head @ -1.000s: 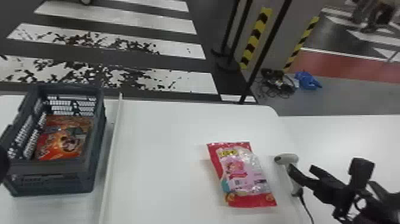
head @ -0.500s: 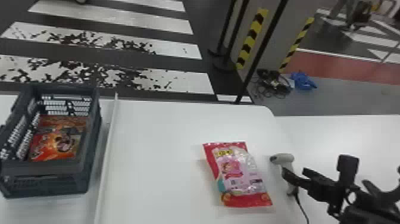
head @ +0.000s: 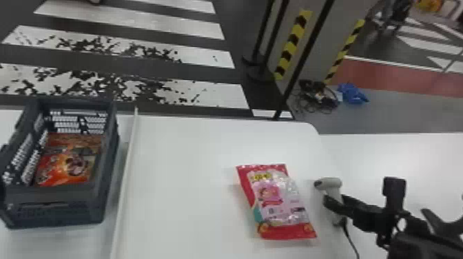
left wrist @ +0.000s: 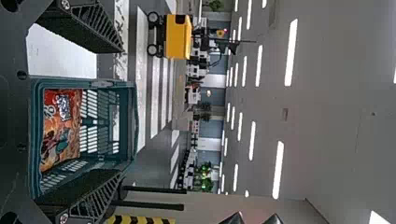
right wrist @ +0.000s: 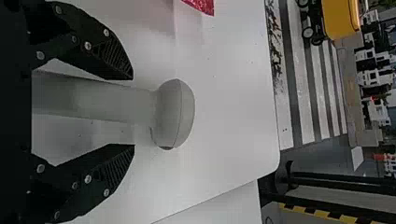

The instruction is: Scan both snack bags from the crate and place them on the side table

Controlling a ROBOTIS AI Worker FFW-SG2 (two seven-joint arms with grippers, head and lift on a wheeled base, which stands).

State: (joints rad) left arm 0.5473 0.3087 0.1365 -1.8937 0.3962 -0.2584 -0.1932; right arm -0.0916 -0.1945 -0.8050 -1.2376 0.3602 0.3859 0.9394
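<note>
Striped floor (head: pixel 148 24), past the far edge; white surface (head: pixel 186 193); grey crate (head: pixel 58 210), left side, orange snack bag (head: pixel 63 167) inside; left gripper (left wrist: pixel 122 112), spread, empty; right gripper (right wrist: pixel 133 112), open, nearer arm; pink snack bag (head: pixel 279 203), to its left, towards the right edge; scanner (head: pixel 329 184) (likely first pick), handle lengthwise between the right gripper's fingers.

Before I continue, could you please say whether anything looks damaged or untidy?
Nothing on the tables looks damaged. On the floor beyond, two white stripes are patchy with black, as if worn, and dark cables lie in a tangled heap.
</note>
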